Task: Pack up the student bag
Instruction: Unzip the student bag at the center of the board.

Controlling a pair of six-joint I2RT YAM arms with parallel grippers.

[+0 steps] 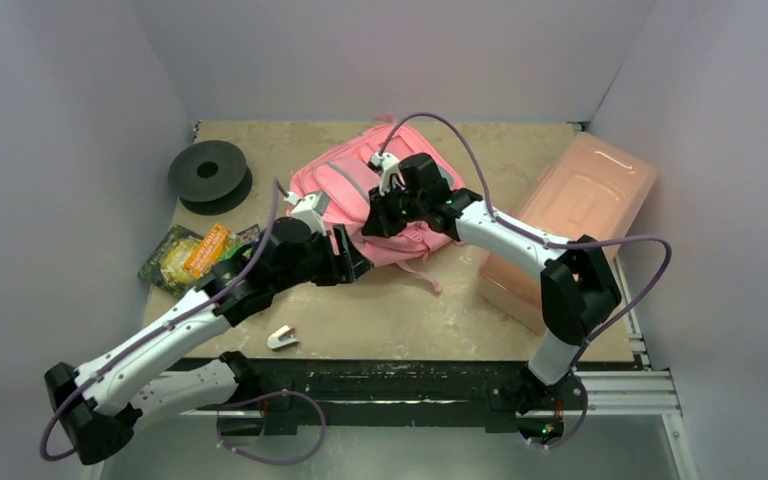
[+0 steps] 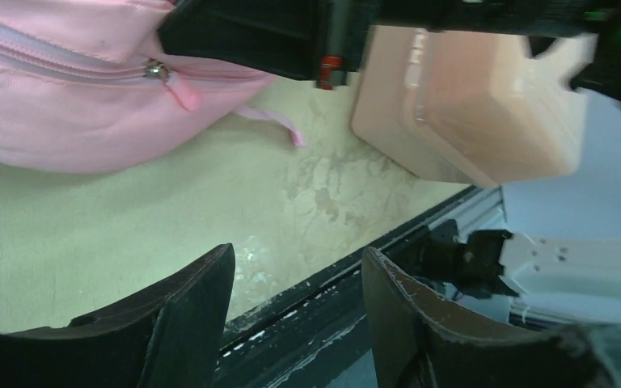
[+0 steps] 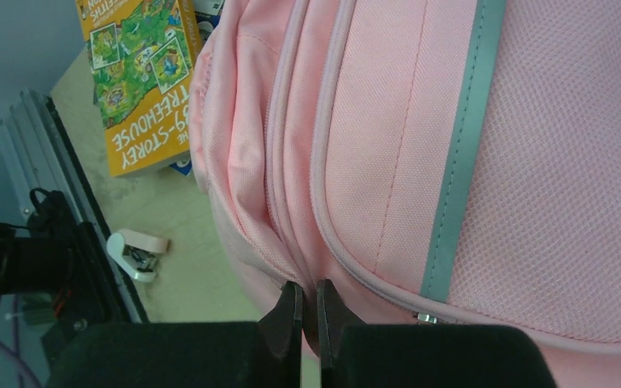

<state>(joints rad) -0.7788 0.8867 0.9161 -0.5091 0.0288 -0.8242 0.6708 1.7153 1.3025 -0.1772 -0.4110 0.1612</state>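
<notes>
With right claw [image 3: 307, 305] clenched, pinches zip seam of bag [image 3: 534, 162], centre-far on worktop [image 1: 410, 320], left of box [image 1: 580, 200]; likely tensions fabric for unzipping. Holds left claw [image 2: 297, 257] released, empty, high over worktop just near of bag, probably ready to brace it.

A robotics lab test cell: plain lilac-grey walls [image 1: 390, 50] box in the desk [image 1: 390, 310] on three sides, with an aluminium rail [image 1: 625, 385] along its near edge.
</notes>
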